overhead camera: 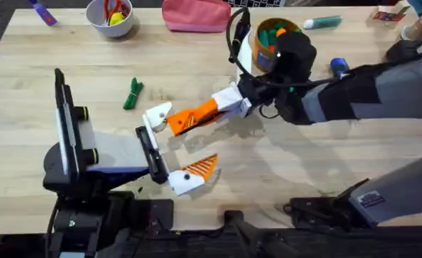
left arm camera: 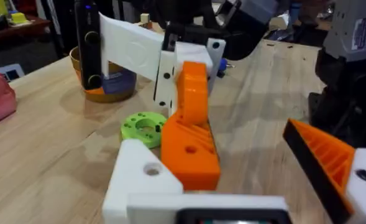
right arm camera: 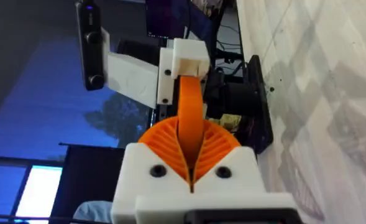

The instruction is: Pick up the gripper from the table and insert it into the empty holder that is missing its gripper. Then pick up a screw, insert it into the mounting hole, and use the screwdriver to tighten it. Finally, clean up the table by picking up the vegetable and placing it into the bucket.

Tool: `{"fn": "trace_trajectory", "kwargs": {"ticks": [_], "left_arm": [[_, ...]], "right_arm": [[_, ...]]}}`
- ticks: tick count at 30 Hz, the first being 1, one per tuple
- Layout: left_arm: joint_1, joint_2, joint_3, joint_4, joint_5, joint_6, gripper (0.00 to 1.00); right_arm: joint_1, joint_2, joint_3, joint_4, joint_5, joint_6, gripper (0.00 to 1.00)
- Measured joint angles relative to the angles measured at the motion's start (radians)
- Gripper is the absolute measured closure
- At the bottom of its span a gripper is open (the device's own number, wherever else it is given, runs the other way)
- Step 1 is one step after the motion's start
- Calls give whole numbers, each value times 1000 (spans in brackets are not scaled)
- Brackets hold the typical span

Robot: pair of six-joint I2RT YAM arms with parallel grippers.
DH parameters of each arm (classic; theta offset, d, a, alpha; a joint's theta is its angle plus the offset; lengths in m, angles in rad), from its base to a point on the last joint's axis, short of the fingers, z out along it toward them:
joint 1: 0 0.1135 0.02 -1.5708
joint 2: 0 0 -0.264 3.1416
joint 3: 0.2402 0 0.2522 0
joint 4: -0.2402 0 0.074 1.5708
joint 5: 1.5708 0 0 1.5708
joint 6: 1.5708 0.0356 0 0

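Observation:
The loose orange ribbed gripper [overhead camera: 190,118] is held level above the table, my right gripper [overhead camera: 221,107] shut on its far end. Its near end rests against the holder [overhead camera: 157,115], the white pointed block on one side of my left gripper [overhead camera: 182,143]. My left gripper is open, its other finger [overhead camera: 200,169] orange and ribbed. In the left wrist view the gripper [left arm camera: 189,146] lies against the holder [left arm camera: 139,180]. The right wrist view shows the gripper [right arm camera: 190,106] pinched between my right gripper's fingers [right arm camera: 164,140]. The green vegetable [overhead camera: 132,93] lies left of the holder. The bucket [overhead camera: 262,43] stands behind my right arm, which partly hides the blue screwdriver [overhead camera: 339,68].
A white bowl [overhead camera: 110,16], a pink pouch [overhead camera: 195,16] and a teal marker [overhead camera: 324,23] line the far edge. A green ring [left arm camera: 144,127] lies on the table beyond the holder. The right arm crosses the table's right half.

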State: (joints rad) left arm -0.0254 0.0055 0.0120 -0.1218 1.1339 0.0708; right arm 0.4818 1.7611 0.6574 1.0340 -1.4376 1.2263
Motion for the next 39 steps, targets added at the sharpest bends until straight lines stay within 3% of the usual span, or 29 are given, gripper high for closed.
{"fn": "trace_trajectory", "kwargs": {"ticks": [11, 23, 39], "left_arm": [[2, 0, 0, 2, -4, 4, 14], [2, 0, 0, 1, -5, 3, 13], [5, 0, 0, 2, -13, 0, 15]], "right_arm": [[12, 0, 34, -9, 4, 1, 992], [49, 7, 40, -6, 130, -4, 993], [85, 11, 45, -2, 184, -4, 993]]}}
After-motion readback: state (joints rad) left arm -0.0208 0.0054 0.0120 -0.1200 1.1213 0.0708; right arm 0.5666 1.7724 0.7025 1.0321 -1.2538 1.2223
